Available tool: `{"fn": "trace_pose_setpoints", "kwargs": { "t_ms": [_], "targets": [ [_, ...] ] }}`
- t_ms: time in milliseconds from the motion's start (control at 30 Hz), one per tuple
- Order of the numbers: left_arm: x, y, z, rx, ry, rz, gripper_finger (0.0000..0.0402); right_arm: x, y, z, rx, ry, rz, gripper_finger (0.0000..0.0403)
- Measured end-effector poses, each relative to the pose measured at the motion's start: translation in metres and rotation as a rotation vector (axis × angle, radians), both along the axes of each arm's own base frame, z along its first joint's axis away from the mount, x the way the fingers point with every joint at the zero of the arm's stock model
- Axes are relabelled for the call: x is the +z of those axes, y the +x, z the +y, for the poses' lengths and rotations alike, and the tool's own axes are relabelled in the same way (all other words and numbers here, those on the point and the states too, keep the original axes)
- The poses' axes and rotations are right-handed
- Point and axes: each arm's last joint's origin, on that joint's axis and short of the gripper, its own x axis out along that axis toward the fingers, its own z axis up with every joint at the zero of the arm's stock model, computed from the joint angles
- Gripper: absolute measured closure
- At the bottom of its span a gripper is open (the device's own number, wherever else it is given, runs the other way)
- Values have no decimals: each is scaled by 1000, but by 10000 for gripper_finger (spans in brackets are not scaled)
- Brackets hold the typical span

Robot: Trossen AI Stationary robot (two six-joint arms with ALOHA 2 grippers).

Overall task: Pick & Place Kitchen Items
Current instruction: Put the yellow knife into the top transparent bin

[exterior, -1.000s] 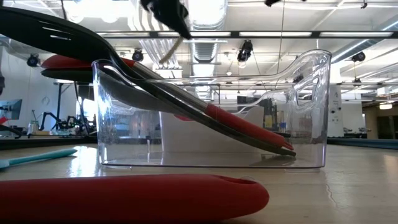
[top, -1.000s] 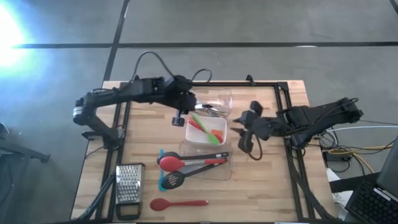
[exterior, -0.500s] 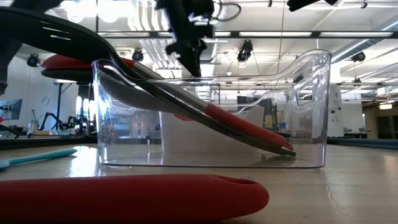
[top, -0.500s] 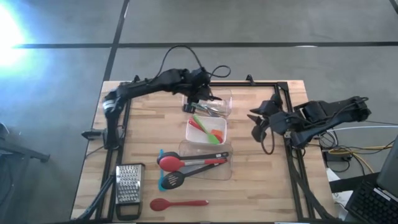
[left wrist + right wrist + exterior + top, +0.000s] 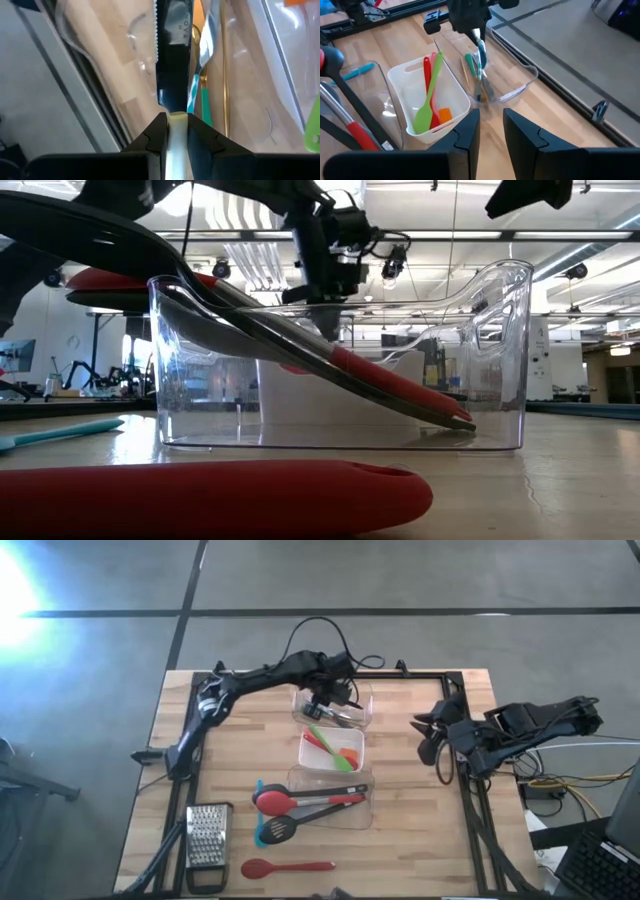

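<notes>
My left gripper (image 5: 328, 700) (image 5: 176, 119) (image 5: 474, 27) hangs over the far clear tub (image 5: 360, 712) (image 5: 520, 87) and is shut on a small tool with a pale handle and a black serrated blade (image 5: 172, 45). Teal and metal tools (image 5: 481, 75) lie inside that tub. A white tub (image 5: 308, 752) (image 5: 405, 75) holds green and red spatulas (image 5: 431, 90). The near clear tub (image 5: 362, 808) (image 5: 500, 360) holds black and red long-handled utensils (image 5: 390, 385), their heads leaning out over its rim. My right gripper (image 5: 432, 737) (image 5: 491, 131) is mostly shut near the table's right edge. My left gripper pinches the tool's pale handle (image 5: 176, 122) between its two fingers, which lie along the handle. It comes from above, pointing down. The black blade hangs below the fingers into the far clear tub; whether its tip touches the tub's floor I cannot tell.
A steel box grater (image 5: 207, 838) stands at the near left. A red spoon (image 5: 285, 867) (image 5: 200, 498) lies on the table near the front edge, and a teal tool (image 5: 262, 825) lies left of the near tub. A black frame rail (image 5: 470, 800) runs along the right side.
My left gripper has moved toward the table's far-right, from beside the white tub to over the far clear tub, and has come down with the tool. My right gripper has drawn back toward the table's right edge.
</notes>
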Motion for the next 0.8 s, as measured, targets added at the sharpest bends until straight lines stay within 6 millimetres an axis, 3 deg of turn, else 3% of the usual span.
{"fn": "trace_pose_setpoints", "kwargs": {
  "t_ms": [300, 800],
  "targets": [
    [-27, 4, 12, -51, -2, 78, 352, -12, -13, -4, -14, 24, -19, 318],
    [-84, 19, 23, -72, -91, 175, 352, -12, -11, -3, -15, 35, -64, 327]
  ]
}}
